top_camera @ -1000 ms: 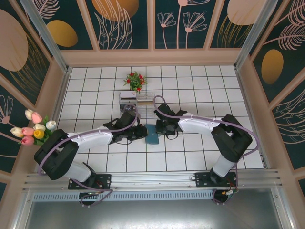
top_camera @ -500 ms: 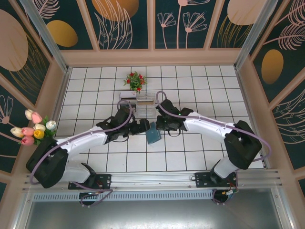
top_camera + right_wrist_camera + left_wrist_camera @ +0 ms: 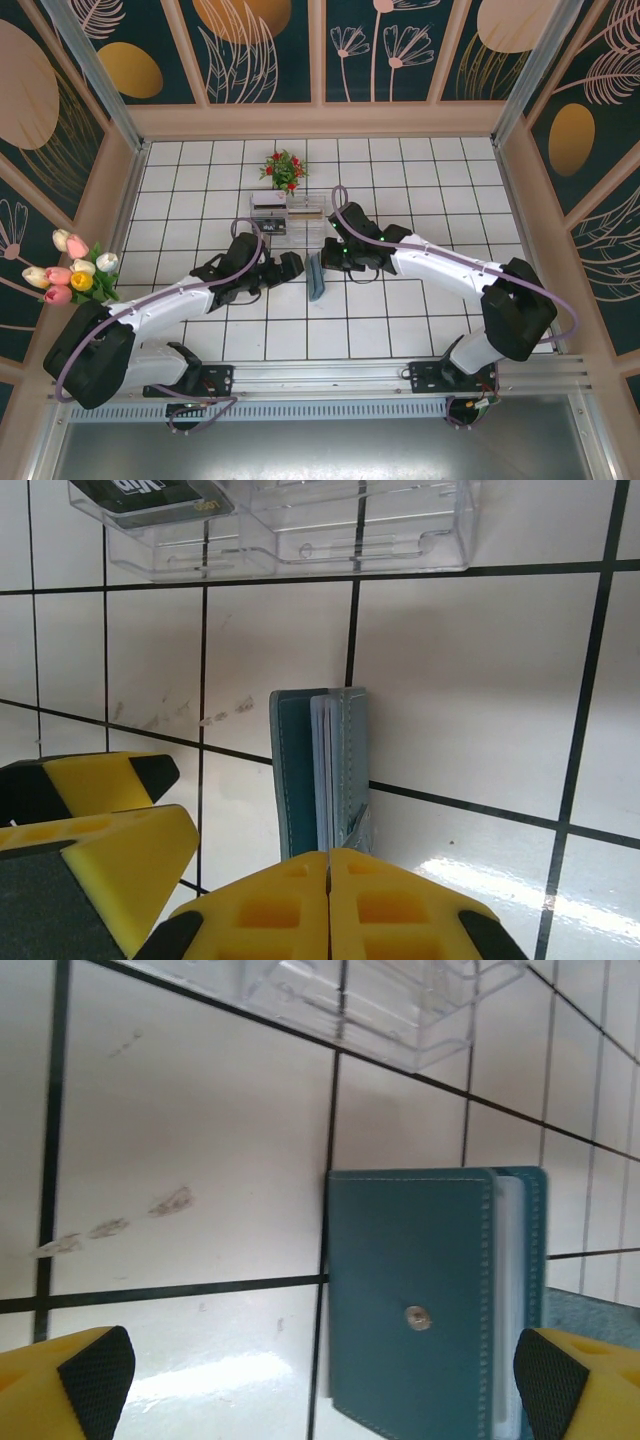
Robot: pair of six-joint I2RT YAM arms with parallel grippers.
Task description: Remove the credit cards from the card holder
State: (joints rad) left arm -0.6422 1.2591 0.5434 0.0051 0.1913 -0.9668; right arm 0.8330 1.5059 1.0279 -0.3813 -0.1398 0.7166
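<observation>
Top external view, left side first: the left hand (image 3: pixel 290 266) gapes wide, empty, just beside the card holder (image 3: pixel 317 278), which hangs from the right hand above the tiled surface (image 3: pixel 400 330) with the credit cards (image 3: pixel 322 770) tucked inside. Now the right hand (image 3: pixel 328 858), pinched tight at its end; whether it grips a card is unclear. Unbraced by the left hand, the holder could swing or drag along on any pull. White lettering on a dark card (image 3: pixel 150 492) in the clear rack (image 3: pixel 300 540) reads "VIP".
</observation>
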